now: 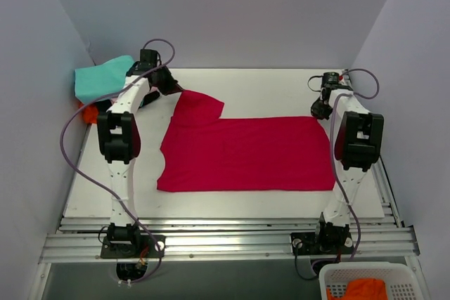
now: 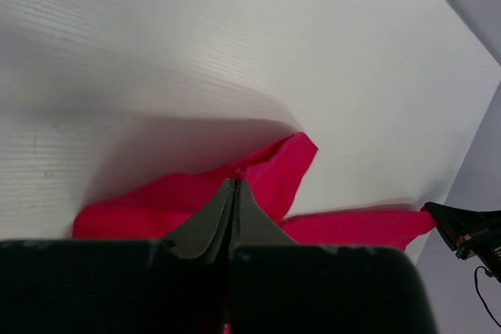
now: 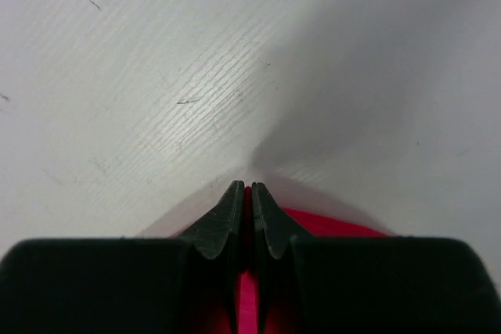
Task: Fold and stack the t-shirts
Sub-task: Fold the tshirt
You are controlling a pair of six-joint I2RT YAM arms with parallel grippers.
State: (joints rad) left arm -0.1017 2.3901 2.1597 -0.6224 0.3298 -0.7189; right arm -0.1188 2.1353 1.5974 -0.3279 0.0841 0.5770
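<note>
The crimson-red t-shirt (image 1: 246,154) lies spread across the middle of the white table (image 1: 267,86). My left gripper (image 1: 177,90) is shut on its far left corner by the sleeve, and the cloth shows pinched between the jaws in the left wrist view (image 2: 270,177). My right gripper (image 1: 319,112) is shut on the shirt's far right corner, with red cloth (image 3: 337,226) between its jaws. A folded teal t-shirt (image 1: 102,79) rests at the far left on an orange one (image 1: 89,113). Pink and black shirts are partly in view behind my left arm.
A white basket (image 1: 369,282) with orange cloth (image 1: 355,290) sits below the table's front right. Grey walls close in on three sides. An aluminium rail (image 1: 232,237) runs along the near edge.
</note>
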